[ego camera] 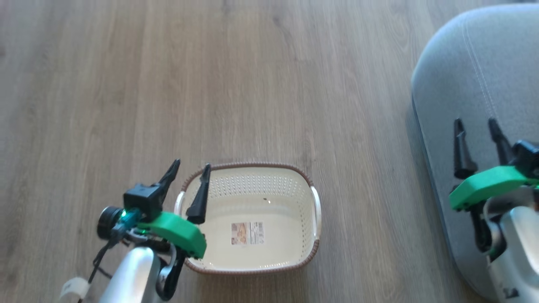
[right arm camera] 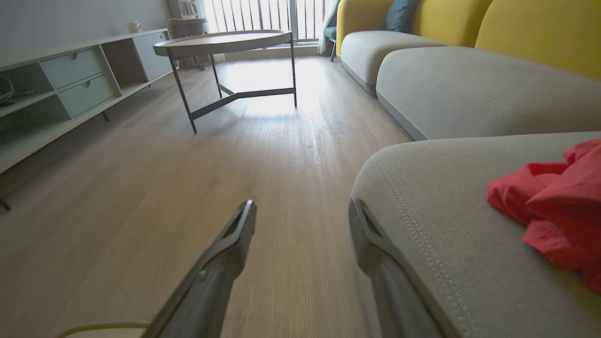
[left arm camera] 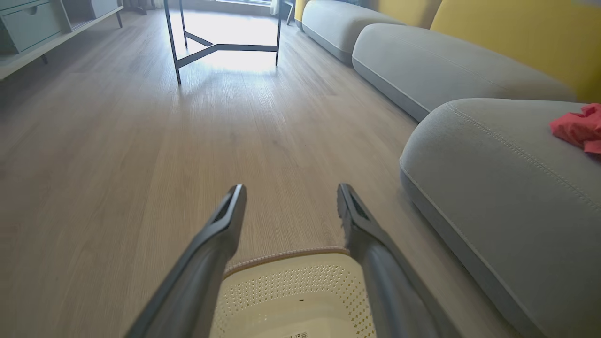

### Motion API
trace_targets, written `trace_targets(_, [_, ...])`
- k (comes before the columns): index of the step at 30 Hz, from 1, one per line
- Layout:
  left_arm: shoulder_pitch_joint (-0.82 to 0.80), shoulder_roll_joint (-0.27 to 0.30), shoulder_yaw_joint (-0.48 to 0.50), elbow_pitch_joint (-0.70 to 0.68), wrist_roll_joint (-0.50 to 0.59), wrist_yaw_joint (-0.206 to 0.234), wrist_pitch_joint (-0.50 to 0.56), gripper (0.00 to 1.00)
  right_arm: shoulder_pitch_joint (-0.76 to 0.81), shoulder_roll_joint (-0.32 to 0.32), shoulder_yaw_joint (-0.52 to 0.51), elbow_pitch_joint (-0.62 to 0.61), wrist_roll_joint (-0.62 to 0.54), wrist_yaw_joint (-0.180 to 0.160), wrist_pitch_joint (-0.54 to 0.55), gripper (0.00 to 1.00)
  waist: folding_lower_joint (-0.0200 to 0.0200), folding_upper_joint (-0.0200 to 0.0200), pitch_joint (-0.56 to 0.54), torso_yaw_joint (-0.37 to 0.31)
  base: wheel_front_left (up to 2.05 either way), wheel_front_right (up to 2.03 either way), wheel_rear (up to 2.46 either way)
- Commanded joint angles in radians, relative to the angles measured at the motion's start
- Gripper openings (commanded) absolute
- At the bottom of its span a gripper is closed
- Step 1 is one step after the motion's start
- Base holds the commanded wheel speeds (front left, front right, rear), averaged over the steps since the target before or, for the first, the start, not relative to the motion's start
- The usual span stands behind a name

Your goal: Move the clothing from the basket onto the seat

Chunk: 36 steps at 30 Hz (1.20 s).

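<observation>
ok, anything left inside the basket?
Nothing but a label and a small dark speck on the basket's bare bottom. The left gripper and its green mount cover the near-left corner, so that patch is unseen. Red clothing lies on the seat.

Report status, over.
Both open: left gripper above basket rim, right gripper over seat. Basket bare but for label; red clothing on seat. Bare floor between.

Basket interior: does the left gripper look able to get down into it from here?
Probably yes. The left gripper is open at the left rim of the basket, with nothing showing between them. The basket's floor shows its label and no garment in the way.
</observation>
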State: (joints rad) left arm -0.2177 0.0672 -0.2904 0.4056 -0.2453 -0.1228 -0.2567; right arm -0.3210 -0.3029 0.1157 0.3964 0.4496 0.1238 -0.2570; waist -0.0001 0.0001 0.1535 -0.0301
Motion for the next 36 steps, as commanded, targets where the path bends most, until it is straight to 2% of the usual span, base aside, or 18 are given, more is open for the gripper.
trace_targets(1, [-0.013, 0.002, 0.049, -0.034, 0.008, 0.005, -0.005, 1.0, 0.009, -0.002, 0.021, -0.037, -0.005, 0.007, -0.005, 1.0, 0.0001, -0.0001, -0.029, 0.022, 0.0, 0.0, 0.0])
trace_targets(6, [0.04, -0.004, 0.131, -0.038, 0.029, 0.015, -0.005, 1.0, 0.065, 0.038, 0.051, -0.068, -0.016, 0.007, -0.005, 1.0, 0.0001, -0.0001, -0.082, 0.037, 0.0, 0.0, 0.0])
trace_targets(16, [0.111, -0.012, 0.221, -0.058, 0.063, 0.021, -0.005, 1.0, 0.17, 0.096, 0.055, -0.113, -0.053, 0.007, -0.005, 1.0, 0.0001, -0.0001, -0.125, 0.026, 0.0, 0.0, 0.0])
trace_targets(26, [0.153, -0.016, 0.271, -0.083, 0.097, 0.067, -0.005, 1.0, 0.204, 0.121, 0.061, -0.12, -0.076, 0.007, -0.005, 1.0, 0.0001, -0.0001, -0.147, 0.001, 0.0, 0.0, 0.0])
trace_targets(36, [0.187, -0.017, 0.304, -0.107, 0.073, 0.121, -0.005, 1.0, 0.224, 0.138, 0.053, -0.116, -0.097, 0.007, -0.005, 1.0, 0.0001, -0.0001, -0.16, -0.01, 0.0, 0.0, 0.0])
